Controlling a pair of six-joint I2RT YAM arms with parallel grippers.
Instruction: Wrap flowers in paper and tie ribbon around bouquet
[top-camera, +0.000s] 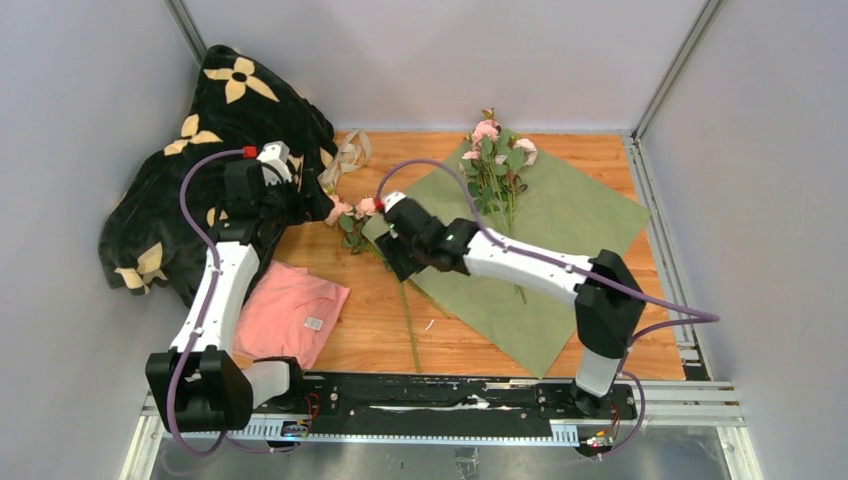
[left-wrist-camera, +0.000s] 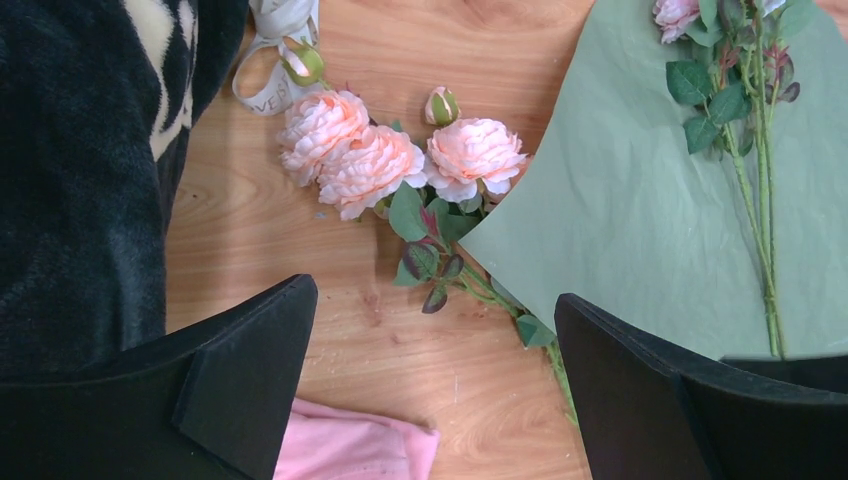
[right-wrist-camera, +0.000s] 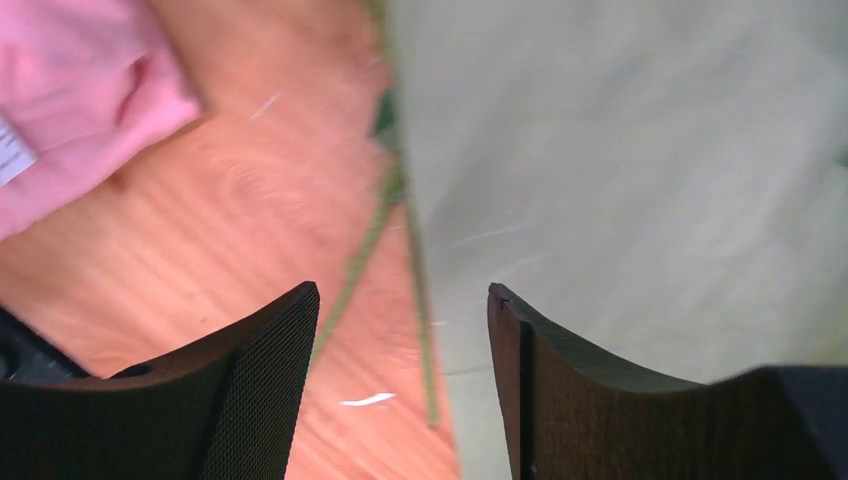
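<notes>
Olive-green paper (top-camera: 570, 230) lies flat on the wood table (top-camera: 375, 330), some flowers (top-camera: 497, 165) on its far end, more roses (left-wrist-camera: 370, 160) just off its left corner by the ribbon (top-camera: 348, 152). Right gripper (right-wrist-camera: 400, 290) hangs over the paper's left edge, left gripper (left-wrist-camera: 432, 290) above those roses, both jaws apart, empty.
</notes>
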